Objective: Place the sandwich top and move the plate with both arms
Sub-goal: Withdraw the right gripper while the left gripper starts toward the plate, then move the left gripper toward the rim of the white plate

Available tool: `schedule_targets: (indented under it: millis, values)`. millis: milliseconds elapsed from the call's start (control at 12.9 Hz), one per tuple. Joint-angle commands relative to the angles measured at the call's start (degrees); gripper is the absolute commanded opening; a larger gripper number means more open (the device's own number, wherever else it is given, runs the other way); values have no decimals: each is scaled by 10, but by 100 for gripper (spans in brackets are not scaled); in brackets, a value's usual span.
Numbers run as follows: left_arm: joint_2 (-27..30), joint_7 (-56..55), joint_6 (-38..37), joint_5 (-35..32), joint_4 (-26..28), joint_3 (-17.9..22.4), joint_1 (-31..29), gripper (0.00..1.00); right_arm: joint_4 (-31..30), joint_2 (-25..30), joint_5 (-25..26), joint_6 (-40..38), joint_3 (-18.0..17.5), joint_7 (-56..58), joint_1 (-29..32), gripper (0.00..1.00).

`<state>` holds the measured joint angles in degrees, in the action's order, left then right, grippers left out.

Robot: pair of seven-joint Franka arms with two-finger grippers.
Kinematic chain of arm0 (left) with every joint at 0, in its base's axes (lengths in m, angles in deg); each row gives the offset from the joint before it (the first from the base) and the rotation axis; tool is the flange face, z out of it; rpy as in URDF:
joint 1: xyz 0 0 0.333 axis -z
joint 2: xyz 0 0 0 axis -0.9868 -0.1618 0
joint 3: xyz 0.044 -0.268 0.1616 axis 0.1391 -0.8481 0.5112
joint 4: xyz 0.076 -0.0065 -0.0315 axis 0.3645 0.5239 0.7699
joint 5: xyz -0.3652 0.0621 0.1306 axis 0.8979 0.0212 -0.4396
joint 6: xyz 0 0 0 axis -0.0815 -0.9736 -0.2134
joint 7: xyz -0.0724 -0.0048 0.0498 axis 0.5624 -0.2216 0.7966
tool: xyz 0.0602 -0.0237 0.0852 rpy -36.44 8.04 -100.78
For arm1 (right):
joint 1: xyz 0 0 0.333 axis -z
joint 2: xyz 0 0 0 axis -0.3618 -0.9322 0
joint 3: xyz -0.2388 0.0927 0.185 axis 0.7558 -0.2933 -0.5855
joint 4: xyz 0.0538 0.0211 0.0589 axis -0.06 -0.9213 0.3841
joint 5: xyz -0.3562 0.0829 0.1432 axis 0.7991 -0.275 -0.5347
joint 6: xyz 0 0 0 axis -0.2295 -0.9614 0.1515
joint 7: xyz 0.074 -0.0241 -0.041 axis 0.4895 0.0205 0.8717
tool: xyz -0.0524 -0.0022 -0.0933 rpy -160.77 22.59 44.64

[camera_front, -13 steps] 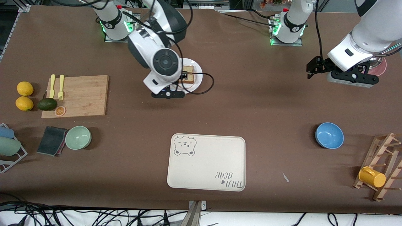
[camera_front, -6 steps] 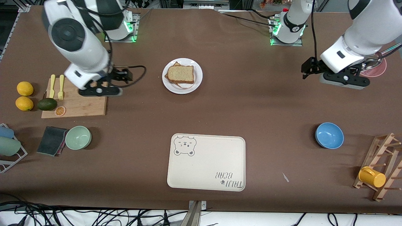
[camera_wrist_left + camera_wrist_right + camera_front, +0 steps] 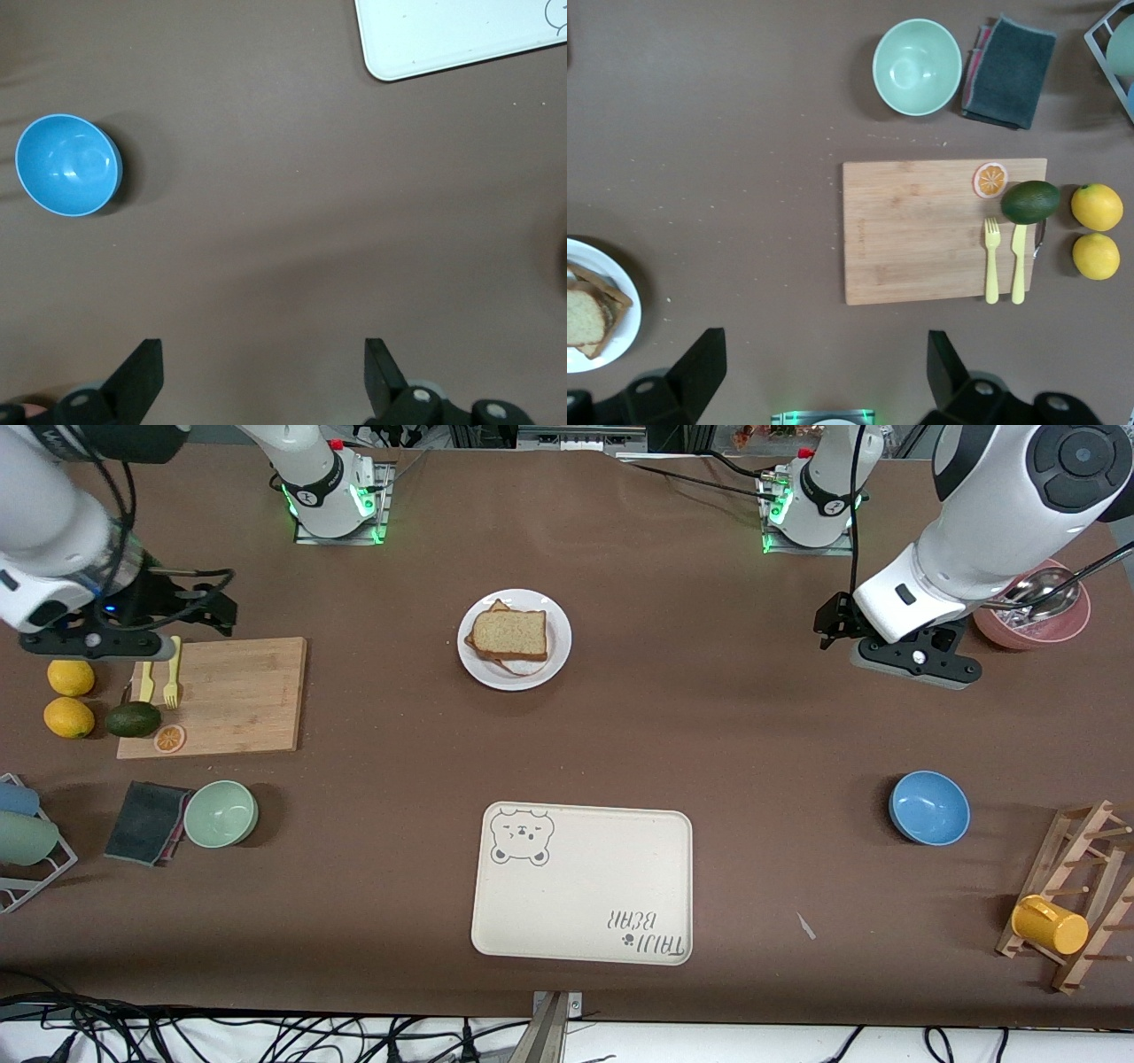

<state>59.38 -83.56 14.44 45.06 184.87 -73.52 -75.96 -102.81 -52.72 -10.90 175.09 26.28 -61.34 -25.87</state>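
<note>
Bread slice [image 3: 509, 634] already sits on the stack on the white plate [image 3: 556, 645], mid-desk nearer the arm bases. Right gripper [image 3: 115, 615] hovers over the cutting board's [image 3: 230, 695] corner, fingers wide, empty. Left gripper [image 3: 886, 642] over bare desk by the pink bowl [image 3: 1032, 624], fingers wide, empty. In the front view the plate lies at 3 o'clock from the right gripper, 9 o'clock from the left, roughly midway between them.
</note>
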Motion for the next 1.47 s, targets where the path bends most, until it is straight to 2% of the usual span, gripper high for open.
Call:
schedule_targets:
  millis: [0,619,697,851,1238,1393]
  values:
    - [-3,-4,-13,21,-14,-1,-1,100,-10,9,-29,5,0,32,33,100]
    - [-4,6,-12,44,-13,-1,-4,100,13,1,-40,9,0,29,36,100]
    - [-6,6,-9,73,-13,-1,-5,100,13,2,-56,8,0,27,36,100]
    - [-14,6,-10,129,-12,-1,-7,100,14,1,-58,8,1,21,36,100]
    - [-37,27,11,218,3,-1,-7,100,16,-4,-57,6,2,19,33,100]
    - [-46,32,23,230,6,-1,-7,100,16,-5,-56,6,2,19,33,100]
